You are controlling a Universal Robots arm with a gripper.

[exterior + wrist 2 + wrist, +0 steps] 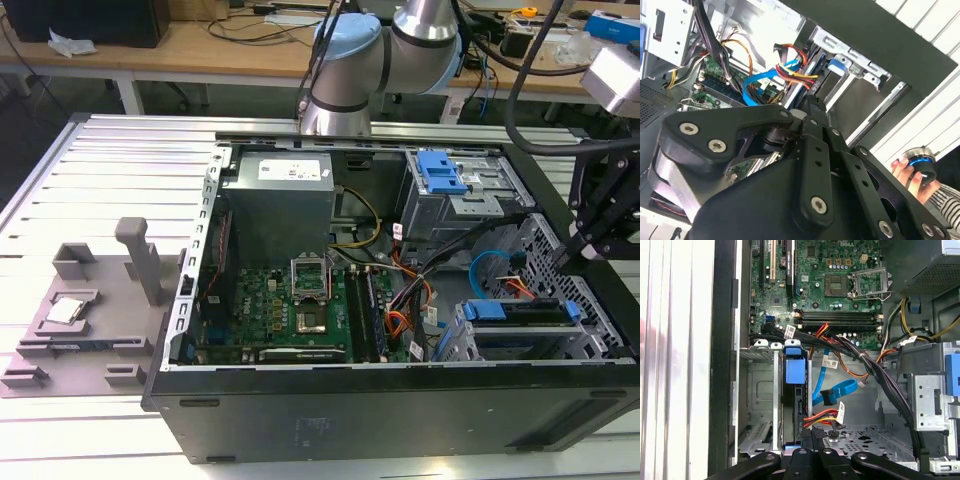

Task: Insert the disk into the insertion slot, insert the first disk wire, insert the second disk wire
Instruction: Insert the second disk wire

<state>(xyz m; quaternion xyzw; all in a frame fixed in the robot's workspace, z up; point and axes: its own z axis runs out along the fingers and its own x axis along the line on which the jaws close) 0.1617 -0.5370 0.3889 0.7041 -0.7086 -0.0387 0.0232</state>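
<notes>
While one black tower case lies open on the slatted metal worktop, the single flat silver disk in its bright blue plastic carrier sits in the insertion slot, a grey perforated sheet-metal cage at the exterior view's lower right. One silver-and-pale-blue robot arm stands at the upper middle of that frame.

In the first wrist view, its one black claw has two fingers shut on nothing above the first disk wire, a bundle of red, yellow and black strands ending in a black plug, just beside the carrier. The second disk wire, one thin flat light-blue cable, loops near the disk, its dark end apart from the carrier.

In the second wrist view, one hand holds a round black-and-blue knob.
</notes>
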